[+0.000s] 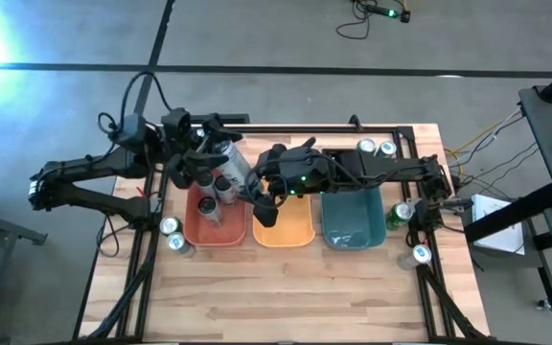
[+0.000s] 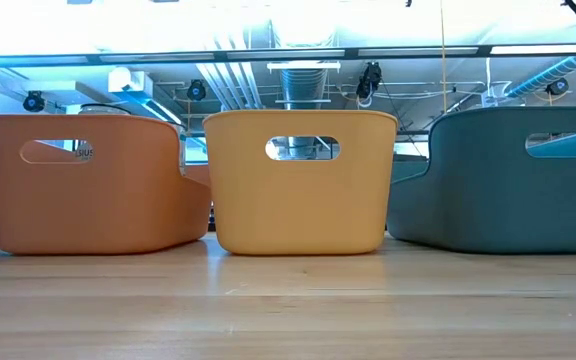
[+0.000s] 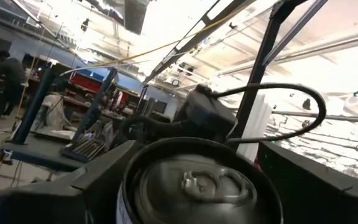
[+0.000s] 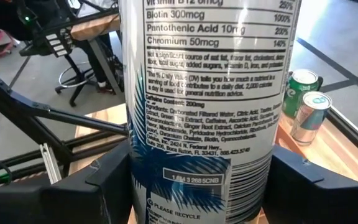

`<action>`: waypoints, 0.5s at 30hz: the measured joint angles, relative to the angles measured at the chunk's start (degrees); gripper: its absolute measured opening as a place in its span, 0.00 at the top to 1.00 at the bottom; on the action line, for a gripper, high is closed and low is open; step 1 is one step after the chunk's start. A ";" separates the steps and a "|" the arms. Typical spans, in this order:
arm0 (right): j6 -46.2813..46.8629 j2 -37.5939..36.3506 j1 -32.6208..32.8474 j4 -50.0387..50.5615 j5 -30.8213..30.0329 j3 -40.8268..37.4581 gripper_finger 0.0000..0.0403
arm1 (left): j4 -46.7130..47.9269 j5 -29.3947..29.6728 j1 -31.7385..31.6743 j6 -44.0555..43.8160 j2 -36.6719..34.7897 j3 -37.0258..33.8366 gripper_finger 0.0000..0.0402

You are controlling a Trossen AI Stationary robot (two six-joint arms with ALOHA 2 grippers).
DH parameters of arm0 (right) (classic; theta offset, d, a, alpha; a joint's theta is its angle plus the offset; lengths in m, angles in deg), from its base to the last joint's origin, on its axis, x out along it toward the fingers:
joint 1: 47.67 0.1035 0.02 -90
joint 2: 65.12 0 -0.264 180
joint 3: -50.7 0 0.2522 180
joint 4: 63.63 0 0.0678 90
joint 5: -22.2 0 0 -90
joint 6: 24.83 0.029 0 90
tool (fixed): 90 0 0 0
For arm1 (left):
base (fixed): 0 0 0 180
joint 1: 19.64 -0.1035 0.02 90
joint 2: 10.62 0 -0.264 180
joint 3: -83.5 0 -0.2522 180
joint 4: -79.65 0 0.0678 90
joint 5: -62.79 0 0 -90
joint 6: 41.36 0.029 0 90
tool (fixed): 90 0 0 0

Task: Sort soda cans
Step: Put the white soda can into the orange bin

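Observation:
One silver-blue soda can [image 1: 236, 163] hangs tilted in the air over the far edge of the red bin [image 1: 192, 230], between my two grippers. My left gripper [image 1: 211, 165] comes from the left, and its wrist view looks onto the can's silver top [image 3: 207, 186]. My right gripper [image 1: 259, 190] comes from the right; its wrist view shows the can's printed side [image 4: 204, 112]. Three cans [image 1: 217, 195] stand inside the red bin. The low view shows neither gripper. My left gripper has its two fingers [image 3: 104, 180] on either side of the can's top end [image 3: 135, 186], lying along the can, and the top faces the wrist. The can is clear of the table and bins. My right gripper pinches the can's lower part [image 4: 185, 186] between its two fingers [image 4: 98, 180], which lie across it. It comes from the table's right side. The can's printed side fills that view from top to bottom.
The orange bin [image 1: 295, 233] and the teal bin [image 1: 353, 235] stand to the right of the red one. Loose cans stand on the table: two at the left [image 1: 172, 235], two at the far right [image 1: 377, 148], a green one [image 1: 402, 213] and another [image 1: 420, 254] at the right edge.

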 joint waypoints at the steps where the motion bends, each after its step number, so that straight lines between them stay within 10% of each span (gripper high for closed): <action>1: -0.20 -0.02 0.00 -0.14 -0.02 0.00 0.37 | 0.38 0.01 0.00 0.29 0.00 0.27 0.21; 15: -1.70 -0.06 -0.02 -2.09 -0.33 0.00 0.36 | 4.01 0.55 0.00 1.41 -0.28 0.55 0.22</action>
